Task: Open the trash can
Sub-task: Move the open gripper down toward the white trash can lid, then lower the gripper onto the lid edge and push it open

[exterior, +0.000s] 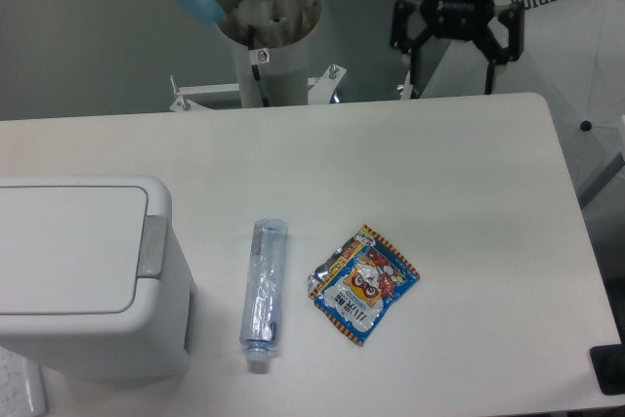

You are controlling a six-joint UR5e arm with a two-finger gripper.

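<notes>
Hovering way at the far right edge of the counter (pixel 410 144), my fingers (pixel 456 54) hang spread apart, gripping nothing. That big boxy white plastic trash can (pixel 83 280) sits near left, flat lid shut, grey push-bar (pixel 152 245) untouched, so basically everything's left to do.
</notes>
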